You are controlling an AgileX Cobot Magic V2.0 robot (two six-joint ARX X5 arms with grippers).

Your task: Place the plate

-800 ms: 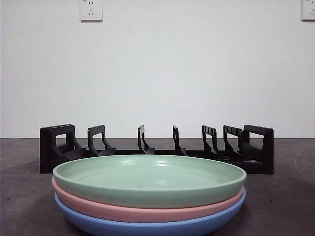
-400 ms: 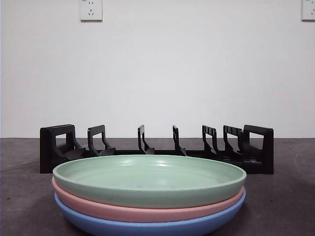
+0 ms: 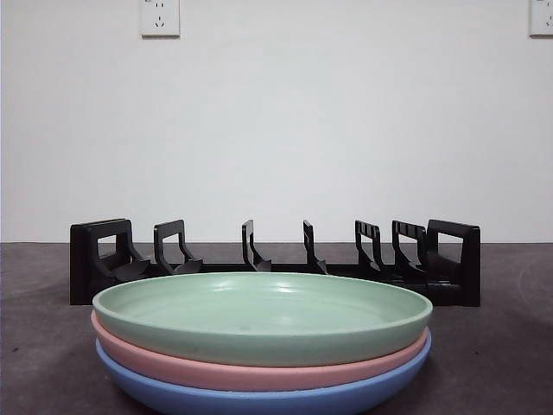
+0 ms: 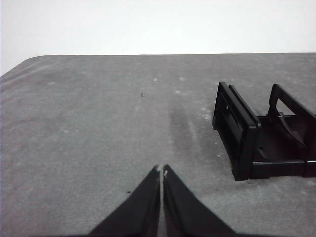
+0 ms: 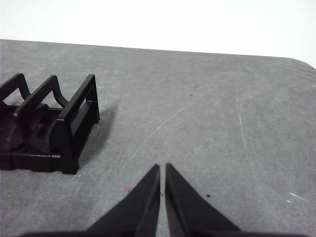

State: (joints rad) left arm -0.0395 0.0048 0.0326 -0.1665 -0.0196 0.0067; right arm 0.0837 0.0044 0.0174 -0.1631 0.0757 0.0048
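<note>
Three plates are stacked near the front of the table: a green plate point(image 3: 262, 315) on top, a pink plate point(image 3: 259, 370) under it and a blue plate point(image 3: 259, 398) at the bottom. Behind them stands a black slotted rack point(image 3: 275, 259) with nothing in its slots. Neither gripper shows in the front view. My left gripper point(image 4: 161, 171) is shut and holds nothing, hovering over bare table beside one end of the rack point(image 4: 261, 136). My right gripper point(image 5: 162, 168) is also shut and holds nothing, beside the rack's other end point(image 5: 47, 128).
The grey table point(image 4: 98, 123) stretches back to a white wall point(image 3: 276, 130) with two sockets high up. Its rounded far corners show in both wrist views.
</note>
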